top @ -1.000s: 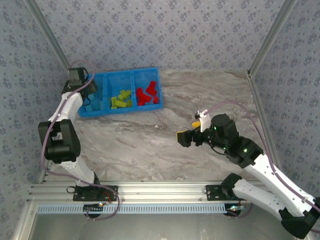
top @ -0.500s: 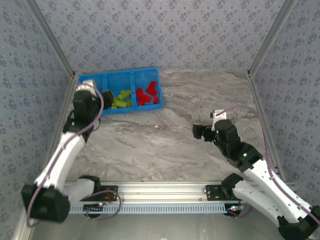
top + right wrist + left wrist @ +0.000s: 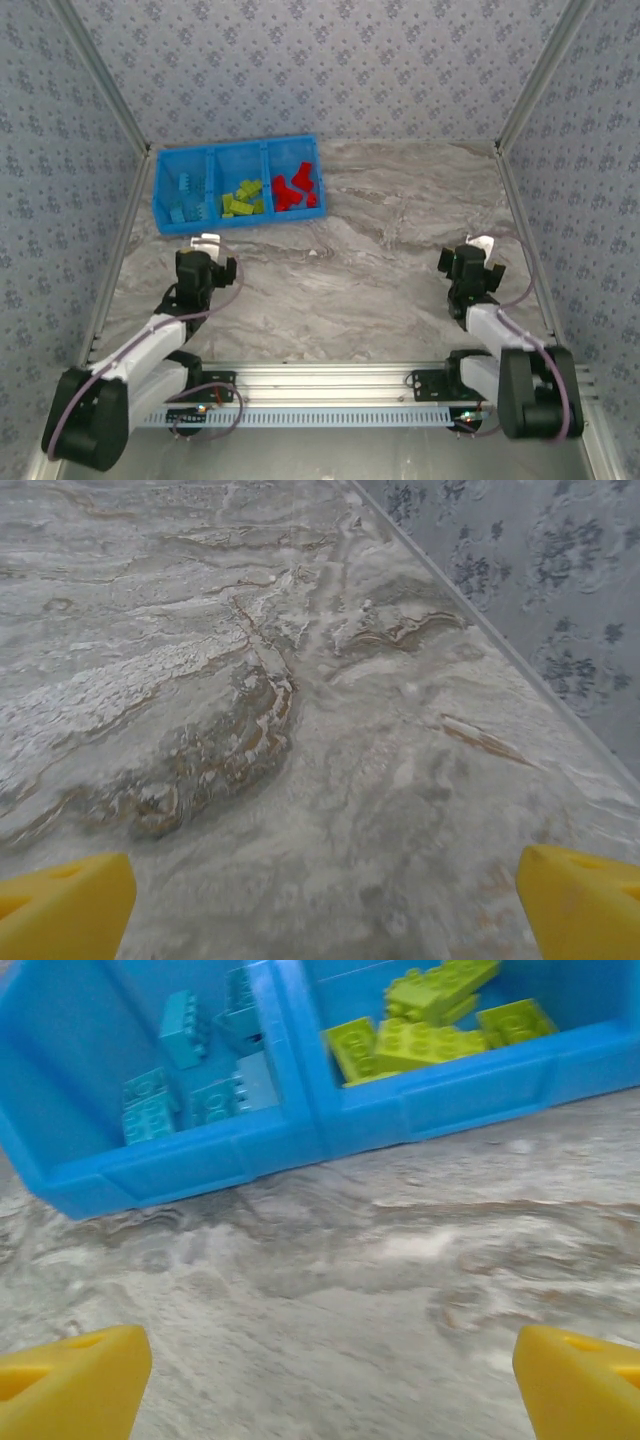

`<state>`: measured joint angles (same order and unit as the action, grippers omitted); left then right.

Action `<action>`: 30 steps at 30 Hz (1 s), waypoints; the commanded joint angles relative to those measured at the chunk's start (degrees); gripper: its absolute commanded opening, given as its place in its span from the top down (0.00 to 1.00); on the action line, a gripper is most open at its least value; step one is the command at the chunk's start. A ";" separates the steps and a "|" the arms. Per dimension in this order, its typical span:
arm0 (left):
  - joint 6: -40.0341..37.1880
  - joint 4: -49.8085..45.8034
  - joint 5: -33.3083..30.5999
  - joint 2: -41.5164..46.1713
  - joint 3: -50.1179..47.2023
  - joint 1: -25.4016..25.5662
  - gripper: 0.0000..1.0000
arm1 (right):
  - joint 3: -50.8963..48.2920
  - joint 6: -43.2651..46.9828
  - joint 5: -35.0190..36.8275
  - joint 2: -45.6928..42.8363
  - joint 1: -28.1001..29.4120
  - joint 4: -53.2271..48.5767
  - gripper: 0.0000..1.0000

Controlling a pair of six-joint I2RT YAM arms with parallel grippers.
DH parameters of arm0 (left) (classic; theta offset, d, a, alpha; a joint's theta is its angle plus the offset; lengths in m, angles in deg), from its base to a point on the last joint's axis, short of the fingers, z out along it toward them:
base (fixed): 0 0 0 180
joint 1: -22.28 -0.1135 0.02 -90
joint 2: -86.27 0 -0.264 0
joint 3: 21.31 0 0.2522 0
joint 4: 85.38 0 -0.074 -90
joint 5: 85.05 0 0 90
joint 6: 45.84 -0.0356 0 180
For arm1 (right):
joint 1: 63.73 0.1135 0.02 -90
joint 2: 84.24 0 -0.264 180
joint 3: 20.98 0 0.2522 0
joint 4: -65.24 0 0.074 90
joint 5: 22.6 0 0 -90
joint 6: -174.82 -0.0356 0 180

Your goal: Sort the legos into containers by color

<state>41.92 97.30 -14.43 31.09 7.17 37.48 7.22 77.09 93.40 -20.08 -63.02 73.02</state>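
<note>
Legos point(image 3: 430, 1020) look light, hard and probably slick through the blurred wrist view, so I'd pinch across flat sides; left gripper point(image 3: 325, 1385) and right gripper point(image 3: 322, 905) both gape empty.

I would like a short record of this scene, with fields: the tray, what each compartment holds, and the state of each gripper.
tray: bright blue, three compartments side by side, far left on the marble table
left compartment: light blue legos
middle compartment: lime green legos
right compartment: red legos
left gripper: open, empty, low in front of the tray
right gripper: open, empty, over the table near the right wall
sorting: colors look unmixed
</note>
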 commanded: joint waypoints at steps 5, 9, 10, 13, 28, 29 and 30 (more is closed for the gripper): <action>-2.87 31.83 11.39 -20.34 1.66 -9.85 0.03 | 5.37 6.89 -13.40 21.84 -0.12 27.99 0.00; 1.71 41.80 17.46 -32.67 2.80 -14.65 0.01 | 4.76 7.82 -14.36 23.27 -0.40 31.41 0.00; 2.34 46.30 17.74 -34.54 2.41 -15.34 0.01 | 5.71 7.00 -11.27 23.38 -0.20 30.40 0.00; 4.47 34.99 14.24 -33.56 7.44 -15.95 0.01 | 5.78 7.39 -10.37 23.31 0.38 29.59 0.00; 4.64 31.13 13.11 -32.63 8.40 -15.71 0.01 | 6.58 7.79 -16.93 23.11 -1.21 27.44 0.00; 4.62 30.94 13.13 -32.70 8.46 -15.73 0.01 | 6.48 7.81 -16.86 23.15 -1.14 27.58 0.00; 4.65 31.08 13.06 -32.64 8.40 -15.69 0.01 | 6.31 7.74 -16.71 23.05 -1.18 27.59 0.00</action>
<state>45.76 127.75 -0.86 -1.82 14.86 21.75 12.83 84.06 77.40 3.50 -63.83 99.92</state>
